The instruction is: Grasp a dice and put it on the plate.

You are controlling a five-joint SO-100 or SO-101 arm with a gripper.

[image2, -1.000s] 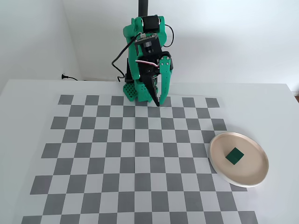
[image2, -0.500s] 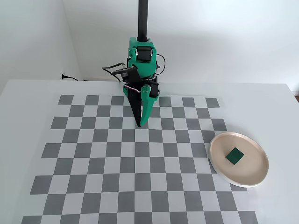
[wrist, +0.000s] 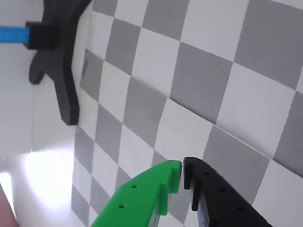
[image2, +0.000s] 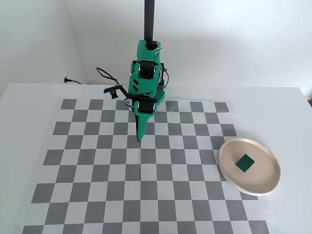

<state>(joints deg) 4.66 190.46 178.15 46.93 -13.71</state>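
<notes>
Since the dice lies flat inside the plate, it looks small, rigid and light, best pinched across two opposite flat faces. Well apart from the plate, the hand hangs empty, fingertips pressed together.

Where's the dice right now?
In the fixed view the dice lies flat near the middle of the plate, at the checkerboard's right edge, well right of the gripper. The wrist view doesn't show it.

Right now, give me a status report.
Gripper shut, empty, over the checkerboard. Dice lying on the plate. Nothing in the way.
</notes>
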